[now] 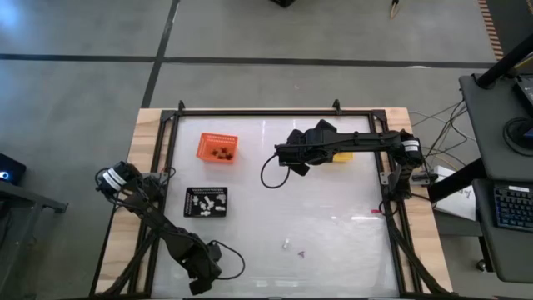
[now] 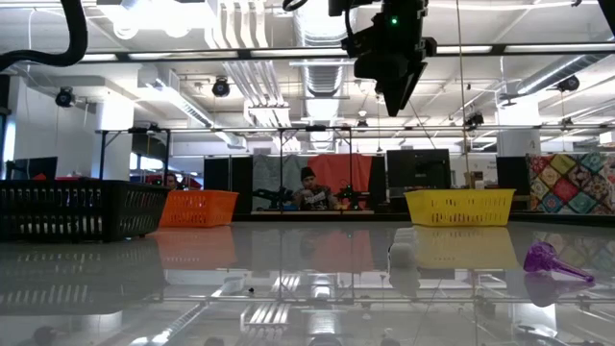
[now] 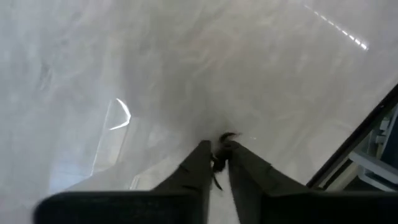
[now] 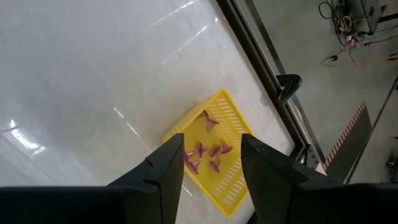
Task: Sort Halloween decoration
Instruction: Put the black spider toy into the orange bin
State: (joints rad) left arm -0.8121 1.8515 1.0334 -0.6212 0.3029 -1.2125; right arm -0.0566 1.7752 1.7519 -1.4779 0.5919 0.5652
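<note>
**Trinket sorting: both arms over the counter**

High view: the orange tray holds brownish trinkets, the black tray white ones. Two loose trinkets lie near the counter's front edge. Left gripper at the front-left corner; right gripper beside the yellow tray.

Low view: a purple trinket lies on the counter.

Left wrist view: jaws pinched on a black spider.

Right wrist view: jaws apart, empty, above purple trinkets in the yellow tray.
</note>
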